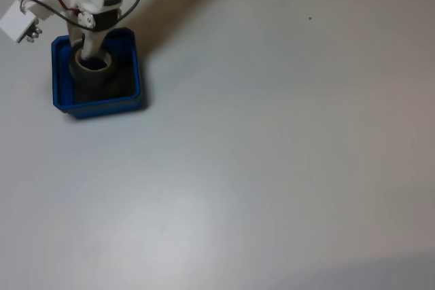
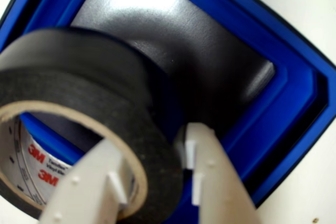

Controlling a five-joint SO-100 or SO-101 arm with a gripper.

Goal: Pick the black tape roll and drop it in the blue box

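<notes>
Closest to the wrist camera, the black tape roll (image 2: 94, 124) hangs over the blue box (image 2: 294, 103), its wall pinched between the two white fingers (image 2: 210, 182) of the gripper (image 2: 152, 182): one finger sits inside the core, the other presses on the outer black face, so the jaws are clamped on the roll. In the fixed view the roll (image 1: 90, 73) sits within the box walls (image 1: 102, 106), toward the box's far-left corner under the arm; whether it touches the bottom I cannot tell.

To finish well, the jaws should part only while the roll is well inside the box rim, and the inner finger should lift straight out of the core so it does not drag the roll over the low wall.

By size: the box is a square bright-blue tray with a stepped rim and a dark glossy bottom; the roll is a smaller black ring with a pale beige core carrying red printed lettering.
</notes>
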